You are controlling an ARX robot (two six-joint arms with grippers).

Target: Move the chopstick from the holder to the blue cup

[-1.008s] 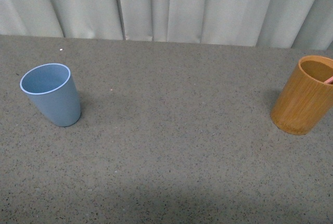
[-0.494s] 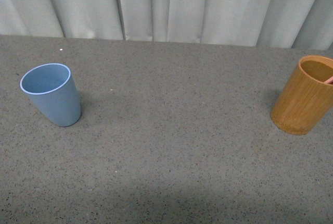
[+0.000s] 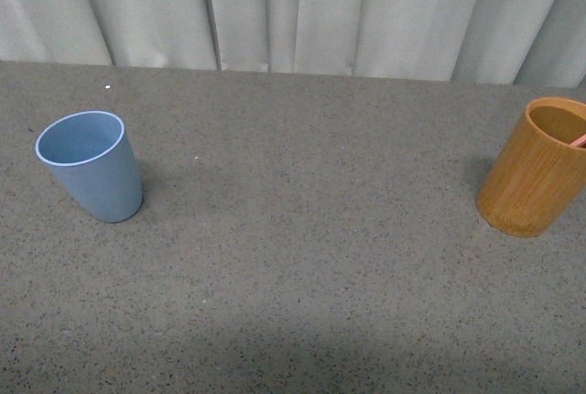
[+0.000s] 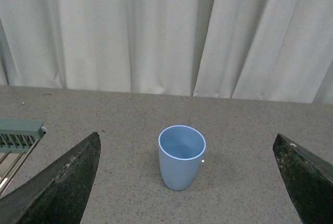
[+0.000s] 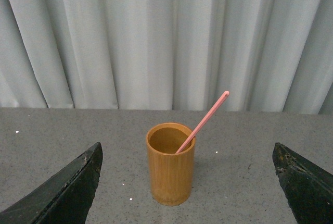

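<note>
Right wrist view — chopstick (image 5: 205, 120) in holder (image 5: 170, 179), well ahead of parted gripper (image 5: 186, 150).

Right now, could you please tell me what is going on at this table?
Nothing is being handled yet. The chopstick leans in the holder, its upper end sticking out past the rim. The right end effector is open and faces the holder without touching it. The left end effector is open and faces the blue cup, which is empty. Both cups stand upright, far apart on the table.
</note>
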